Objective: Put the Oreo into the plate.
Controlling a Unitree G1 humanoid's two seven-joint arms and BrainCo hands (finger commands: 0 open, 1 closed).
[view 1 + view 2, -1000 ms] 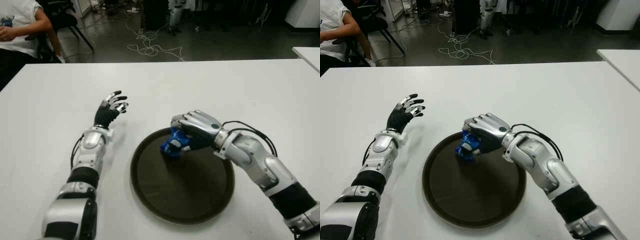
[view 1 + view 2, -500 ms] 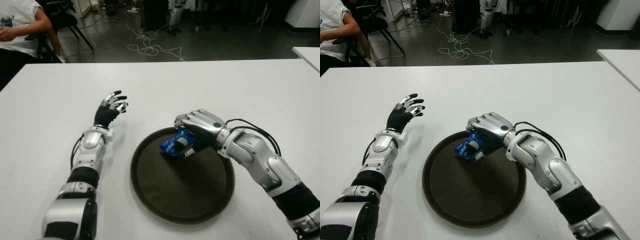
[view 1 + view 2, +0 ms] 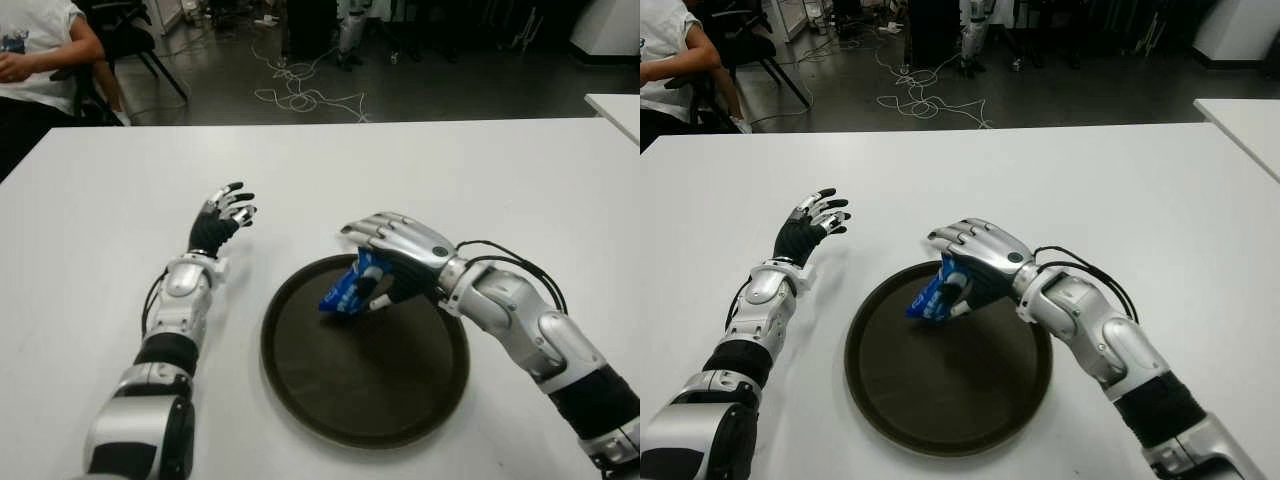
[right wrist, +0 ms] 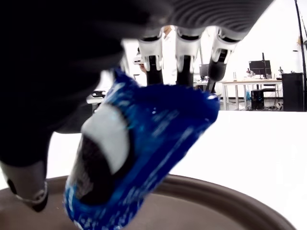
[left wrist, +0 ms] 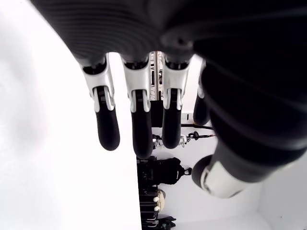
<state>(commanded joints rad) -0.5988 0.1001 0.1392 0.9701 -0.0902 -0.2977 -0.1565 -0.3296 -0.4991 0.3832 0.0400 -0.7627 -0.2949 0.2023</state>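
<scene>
Right hand hangs over the far part of the plate, its fingers partly uncurled but with the blue Oreo packet caught between thumb and fingers. In the right wrist view the packet is tilted, its lower end close above the dark plate floor, and the fingers stand extended past its upper edge instead of wrapping tightly round it. Whether the lower end already touches the plate cannot be told from these views.

Judging by this, the task is nearly done: the carry is over and the Oreo sits within the plate's rim, seen from above. What remains is the release itself, then lifting the hand clear without dragging the packet along. The loosened grip suggests letting go is the step in hand. Since the packet is tilted, it will probably tip flat when freed, which should keep it inside the rim, though it is close to the far edge.

Left hand shows with fingers spread and empty on the left side of the white bench, well apart from the plate. A person sits beyond the far left corner of the bench.
</scene>
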